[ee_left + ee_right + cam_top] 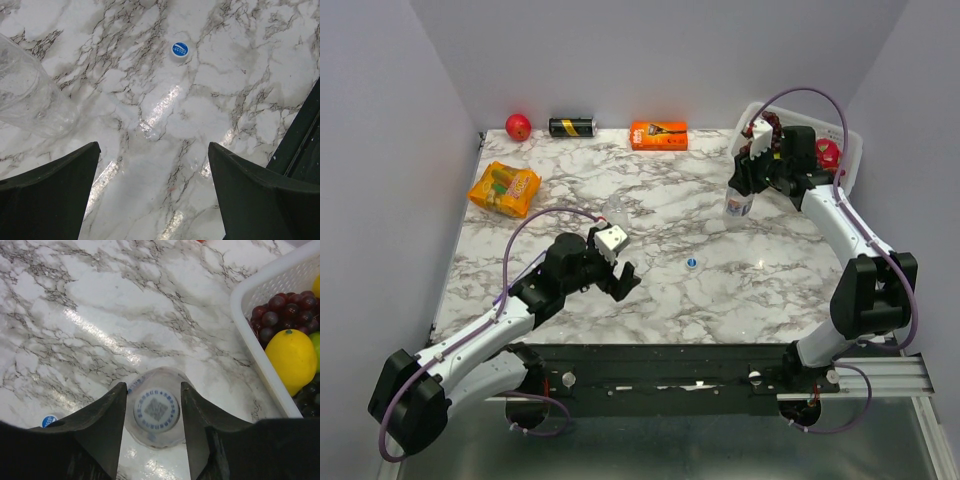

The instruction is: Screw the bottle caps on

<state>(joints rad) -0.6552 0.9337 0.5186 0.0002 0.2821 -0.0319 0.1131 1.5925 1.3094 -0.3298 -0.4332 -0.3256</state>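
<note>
A clear bottle [738, 203] stands upright at the right back of the table. A whitish cap [156, 410] sits on its mouth. My right gripper [153, 389] comes down from above, its fingers half open on either side of that cap; it also shows in the top view [744, 183]. A bluish cap [691, 263] lies loose on the marble mid-table, and shows in the left wrist view [179, 49] and the right wrist view [49, 420]. My left gripper [152, 146] hangs open and empty above the marble, short of the bluish cap. A second clear bottle [30, 95] lies to its left.
A white basket [250, 335] with grapes, a lemon [292, 360] and other fruit stands right beside the upright bottle. Along the back wall are an orange box [658, 134], a black-and-yellow can [572, 126] and a red apple [518, 126]. An orange snack packet [505, 189] lies back left.
</note>
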